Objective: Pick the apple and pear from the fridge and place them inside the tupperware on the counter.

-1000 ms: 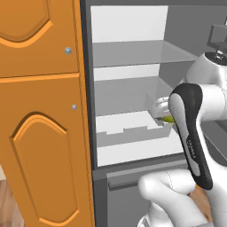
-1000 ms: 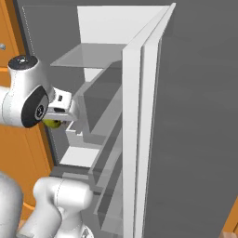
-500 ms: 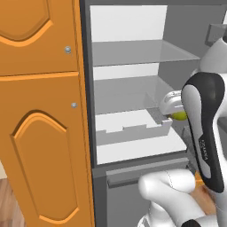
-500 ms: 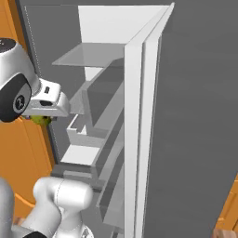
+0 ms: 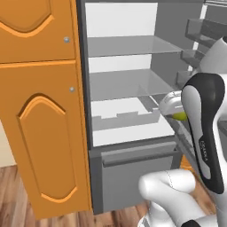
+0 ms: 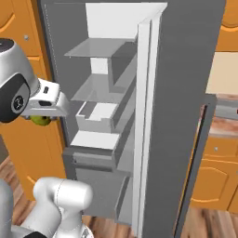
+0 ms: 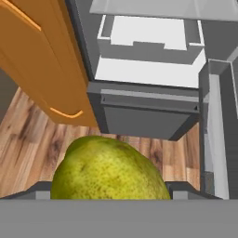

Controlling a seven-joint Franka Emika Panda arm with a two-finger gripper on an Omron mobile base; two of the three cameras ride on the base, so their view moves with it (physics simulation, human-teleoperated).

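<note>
My gripper (image 7: 111, 194) is shut on the pear (image 7: 109, 172), a yellow-green speckled fruit low in the hand view. In the left base view the pear (image 5: 180, 116) hangs under the white hand in the gripper (image 5: 176, 113), in front of the open fridge (image 5: 124, 84), level with its white drawer. In the right base view the pear (image 6: 41, 121) sits in the gripper (image 6: 42, 117), left of the fridge (image 6: 153, 116) and outside it. The counter (image 6: 228, 128) shows past the fridge door. The apple and the tupperware are out of view.
Tall orange cabinets (image 5: 40, 111) stand close on the fridge's left. The open fridge door (image 6: 186, 93) with its racks juts out on the right. Below the hand lie a wood floor (image 7: 32, 135) and the grey lower drawer (image 7: 144, 116).
The gripper has drawn back out of the fridge with the pear in it, away from the shelf. Both base views have shifted a little, so the base has moved.
</note>
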